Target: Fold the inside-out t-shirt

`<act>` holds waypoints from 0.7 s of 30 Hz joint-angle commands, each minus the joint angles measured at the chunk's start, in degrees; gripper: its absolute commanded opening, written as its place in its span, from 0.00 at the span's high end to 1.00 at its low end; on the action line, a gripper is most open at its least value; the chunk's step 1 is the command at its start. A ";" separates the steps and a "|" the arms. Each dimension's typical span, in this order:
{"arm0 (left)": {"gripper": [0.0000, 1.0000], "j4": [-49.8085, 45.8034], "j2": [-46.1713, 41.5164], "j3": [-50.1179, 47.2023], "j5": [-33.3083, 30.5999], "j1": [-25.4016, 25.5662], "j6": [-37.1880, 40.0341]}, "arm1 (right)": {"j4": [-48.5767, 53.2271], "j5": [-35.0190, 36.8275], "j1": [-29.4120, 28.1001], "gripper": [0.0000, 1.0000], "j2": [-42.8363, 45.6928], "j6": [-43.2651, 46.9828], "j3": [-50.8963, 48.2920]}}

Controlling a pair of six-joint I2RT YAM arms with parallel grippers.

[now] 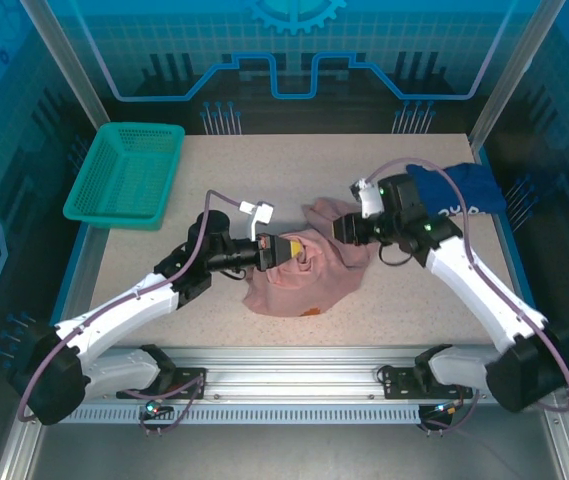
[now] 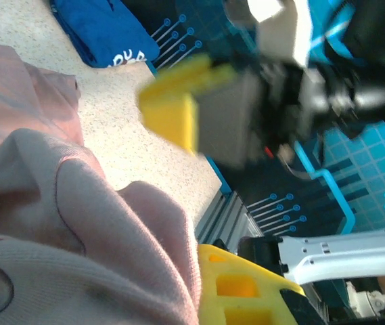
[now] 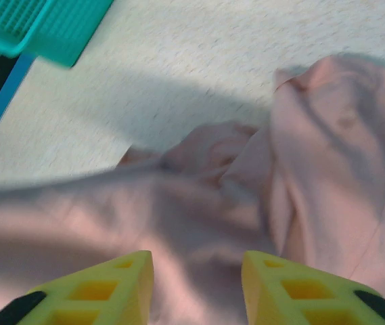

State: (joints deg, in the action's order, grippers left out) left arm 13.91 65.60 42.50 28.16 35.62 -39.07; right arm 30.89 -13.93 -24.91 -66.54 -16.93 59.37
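- Now we see the inside-out t-shirt (image 1: 309,275) bunched in a heap at the centre of the table (image 1: 264,170), nowhere near flat.
- First risk: the left gripper (image 1: 290,250) is pinched tight on a fold at the heap's left side. If it pulls alone, we judge the whole bundle drags instead of spreading.
- Second risk: the right gripper (image 3: 195,264), fingers parted with nothing between them, could bite several layers and lock in the crumple.
- Pose: the left arm reaches in high from lower left. The right arm bends in from lower right, gripper at the heap's upper right edge, with the dark blue shirt (image 1: 459,190) behind it.
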 commanded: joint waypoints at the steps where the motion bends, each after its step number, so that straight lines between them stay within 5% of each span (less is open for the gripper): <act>1: 1.00 0.06 -0.73 2.23 -2.25 -0.81 -1.60 | -0.38 -2.38 -5.26 0.59 9.31 5.04 -3.64; 7: 1.00 -0.06 -0.58 2.36 -2.58 -0.88 -1.91 | -8.90 -6.66 -10.67 0.58 9.05 1.35 -9.36; 21: 1.00 -0.82 -1.79 1.61 -2.77 -0.90 -1.45 | -21.86 -7.43 -11.25 0.57 0.08 -6.84 -9.63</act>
State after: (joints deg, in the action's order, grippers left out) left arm 13.41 65.47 42.72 26.30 35.24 -40.60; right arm 13.80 -20.08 -35.38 -65.58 -21.78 48.71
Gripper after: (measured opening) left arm 0.046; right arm 0.426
